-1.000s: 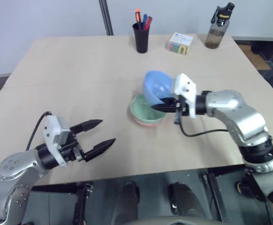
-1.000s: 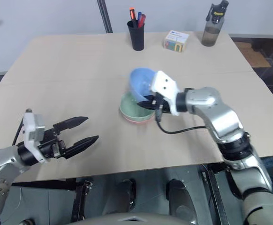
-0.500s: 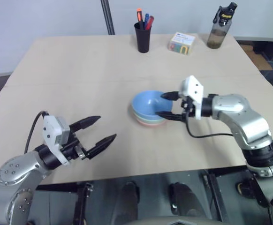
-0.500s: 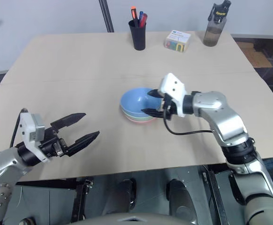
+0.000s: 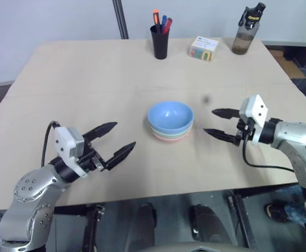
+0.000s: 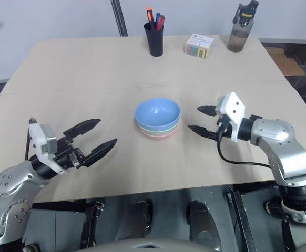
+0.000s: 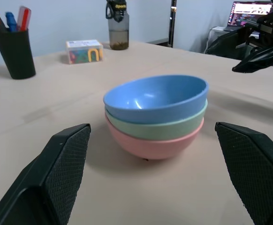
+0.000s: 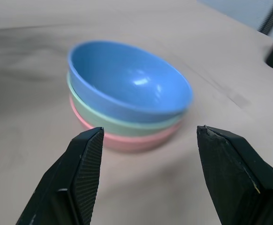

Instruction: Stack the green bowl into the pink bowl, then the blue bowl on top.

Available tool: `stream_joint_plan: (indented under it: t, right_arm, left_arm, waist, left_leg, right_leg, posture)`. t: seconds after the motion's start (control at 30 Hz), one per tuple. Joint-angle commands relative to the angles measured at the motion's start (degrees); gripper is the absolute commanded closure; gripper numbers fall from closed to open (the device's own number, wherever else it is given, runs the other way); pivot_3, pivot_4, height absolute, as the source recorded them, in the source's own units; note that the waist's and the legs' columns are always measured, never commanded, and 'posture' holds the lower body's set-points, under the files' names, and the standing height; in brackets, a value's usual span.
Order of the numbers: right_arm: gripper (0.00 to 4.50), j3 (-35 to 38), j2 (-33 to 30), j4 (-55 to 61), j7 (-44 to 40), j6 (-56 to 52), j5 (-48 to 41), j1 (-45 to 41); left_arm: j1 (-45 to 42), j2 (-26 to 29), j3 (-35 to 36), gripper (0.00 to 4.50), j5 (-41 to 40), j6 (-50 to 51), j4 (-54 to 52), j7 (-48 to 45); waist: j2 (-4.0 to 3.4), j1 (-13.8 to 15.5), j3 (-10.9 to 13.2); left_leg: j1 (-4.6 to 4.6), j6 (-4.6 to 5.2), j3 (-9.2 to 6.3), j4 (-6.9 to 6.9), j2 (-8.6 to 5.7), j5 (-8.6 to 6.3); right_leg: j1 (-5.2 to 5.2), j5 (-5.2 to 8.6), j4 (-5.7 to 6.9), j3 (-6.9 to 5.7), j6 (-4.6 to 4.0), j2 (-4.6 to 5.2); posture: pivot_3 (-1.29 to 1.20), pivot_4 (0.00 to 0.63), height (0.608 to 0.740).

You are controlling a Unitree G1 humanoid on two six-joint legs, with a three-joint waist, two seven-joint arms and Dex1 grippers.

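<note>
**Three bowls stacked, both grippers off**

Over on the left, the left gripper (image 5: 112,140) hovers above the near part of the table (image 5: 79,79), fingers spread wide with nothing between them, pointing toward the middle. There at the centre sits the stack: the blue bowl (image 5: 170,116) on top, nested in the green bowl (image 7: 164,129), which sits in the pink bowl (image 7: 148,146) on the tabletop. The top bowl looks slightly tilted in the right wrist view, though that is hard to judge. To the right, the right gripper (image 5: 217,122) hangs beside the stack, clear of it, fingers apart and empty. Along the far edge stand a pen cup (image 5: 159,41), a small box (image 5: 203,48) and a bottle (image 5: 245,31).
</note>
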State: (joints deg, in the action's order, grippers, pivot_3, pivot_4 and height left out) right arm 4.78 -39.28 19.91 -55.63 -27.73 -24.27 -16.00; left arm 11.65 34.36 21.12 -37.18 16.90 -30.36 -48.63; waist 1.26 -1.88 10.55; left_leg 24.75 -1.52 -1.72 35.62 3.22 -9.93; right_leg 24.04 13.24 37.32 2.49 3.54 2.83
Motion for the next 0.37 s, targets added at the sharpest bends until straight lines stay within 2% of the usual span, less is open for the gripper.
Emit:
stream_joint_plan:
  t: [0.03, 0.23, 0.37]
  right_arm:
    - [1.20, 8.68, -3.62, -0.65, -4.47, 4.34, -3.41, 5.29]
    - [1.20, 18.99, -7.49, -2.86, -8.97, 7.72, -6.63, 13.91]
    - [1.20, 20.76, -8.59, -3.18, -9.74, 8.16, -7.45, 15.68]
  left_arm:
    - [3.55, 0.46, 4.06, 0.00, 0.55, -4.13, 0.78, -2.70]
    - [8.97, 0.25, 7.65, 0.00, 0.39, -5.90, 1.37, -3.45]
    - [10.56, 0.86, 8.17, 0.00, 1.05, -6.54, 2.02, -3.81]
  waist:
    - [0.00, 0.01, 0.00]
    - [0.01, 0.03, -0.01]
    - [0.01, -0.09, -0.01]
  left_leg:
    - [0.00, 0.00, 0.01, 0.00, 0.00, 0.00]
    - [-0.07, 0.00, 0.00, 0.01, 0.01, -0.01]
    - [-0.10, -0.01, 0.02, 0.03, 0.01, -0.01]
  right_leg:
    - [0.00, 0.00, -0.02, 0.00, 0.00, 0.00]
    - [-0.03, 0.01, -0.03, 0.00, 0.02, 0.02]
    - [-0.05, 0.01, -0.03, 0.00, 0.02, 0.04]
  posture:
    - [0.00, 0.150, 0.740]
    - [0.00, 0.150, 0.740]
    - [0.00, 0.150, 0.740]
